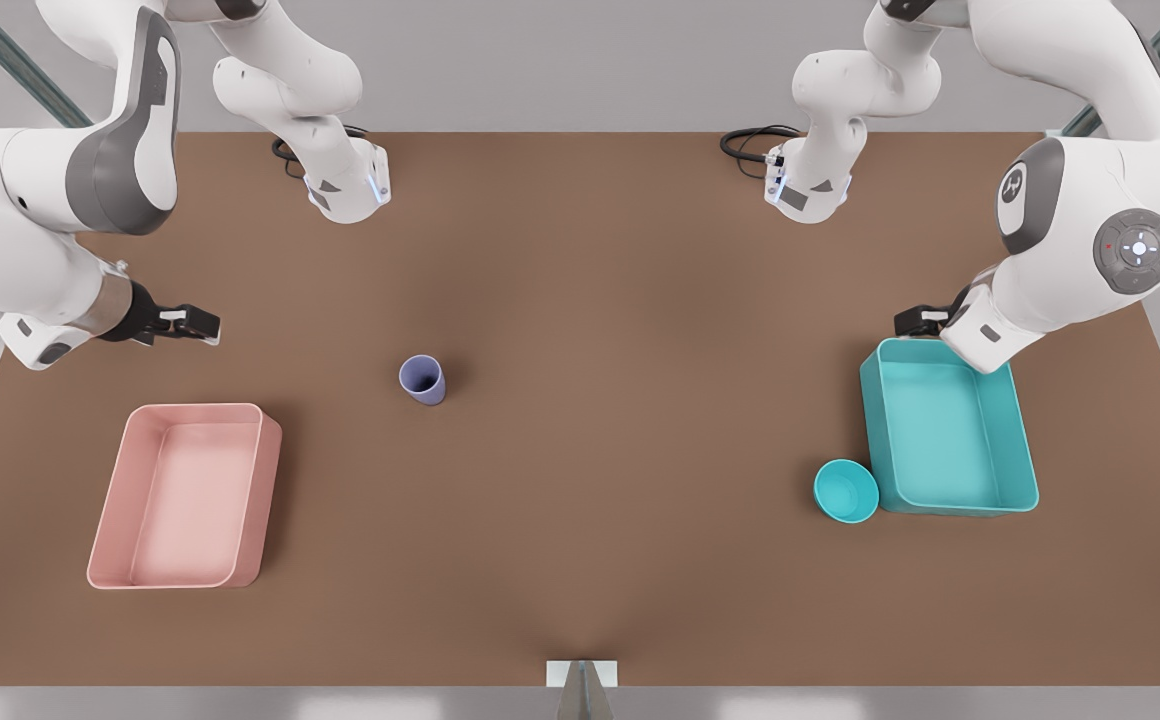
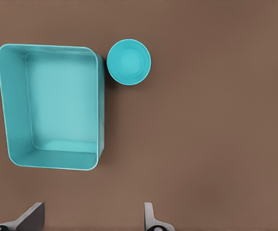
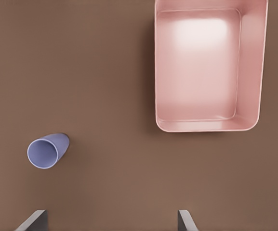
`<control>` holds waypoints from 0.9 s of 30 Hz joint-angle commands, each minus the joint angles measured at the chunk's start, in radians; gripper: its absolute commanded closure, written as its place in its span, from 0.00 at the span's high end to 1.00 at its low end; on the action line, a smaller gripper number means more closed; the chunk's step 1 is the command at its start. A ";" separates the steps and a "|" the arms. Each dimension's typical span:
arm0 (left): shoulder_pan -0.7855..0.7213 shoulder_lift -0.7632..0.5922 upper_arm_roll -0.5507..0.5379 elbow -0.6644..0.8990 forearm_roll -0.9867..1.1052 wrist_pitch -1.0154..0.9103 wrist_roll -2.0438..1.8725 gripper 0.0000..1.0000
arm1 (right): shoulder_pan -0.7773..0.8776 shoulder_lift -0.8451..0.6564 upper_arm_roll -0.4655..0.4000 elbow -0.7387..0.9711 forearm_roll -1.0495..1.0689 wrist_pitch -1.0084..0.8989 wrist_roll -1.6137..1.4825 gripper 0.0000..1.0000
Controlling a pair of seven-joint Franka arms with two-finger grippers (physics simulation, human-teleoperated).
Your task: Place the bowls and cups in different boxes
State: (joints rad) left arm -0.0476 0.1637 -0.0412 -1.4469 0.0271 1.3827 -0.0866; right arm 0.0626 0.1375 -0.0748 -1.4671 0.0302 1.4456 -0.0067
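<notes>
A teal bowl (image 1: 846,491) (image 2: 128,62) sits on the brown table, touching or nearly touching a corner of the teal box (image 1: 940,430) (image 2: 57,106), which holds nothing. A lavender cup (image 1: 423,380) (image 3: 46,151) stands upright near the table's middle, apart from the pink box (image 1: 190,495) (image 3: 201,67), whose inside is bare. My left gripper (image 1: 925,320) (image 2: 90,224) hovers open just behind the teal box at the front view's right. Open as well, my right gripper (image 1: 190,325) (image 3: 110,224) hangs behind the pink box at the front view's left.
Both arm bases (image 1: 345,185) (image 1: 810,185) stand at the table's back edge with black cables beside them. A small grey bracket (image 1: 582,675) sits at the front edge. Bare brown tabletop lies between the two boxes.
</notes>
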 commanded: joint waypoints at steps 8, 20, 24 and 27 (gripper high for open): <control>-0.117 0.407 0.006 0.114 0.116 0.442 -0.025 1.00 | 0.206 0.160 0.003 0.014 0.011 0.088 0.085 1.00; -0.092 0.636 0.006 0.029 0.211 0.776 -0.035 1.00 | 0.275 0.117 0.003 -0.441 0.027 0.638 0.229 1.00; -0.092 0.652 0.006 -0.006 0.211 0.771 -0.039 1.00 | 0.306 0.094 0.003 -0.539 0.060 0.733 0.252 1.00; -0.092 0.657 0.006 -0.006 0.205 0.769 -0.059 0.28 | 0.321 0.094 0.003 -0.592 0.060 0.776 0.269 1.00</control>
State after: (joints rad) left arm -0.1395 0.8212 -0.0354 -1.4525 0.2378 2.1252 -0.1178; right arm 0.3820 0.2333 -0.0719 -2.0479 0.0831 2.0976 0.1510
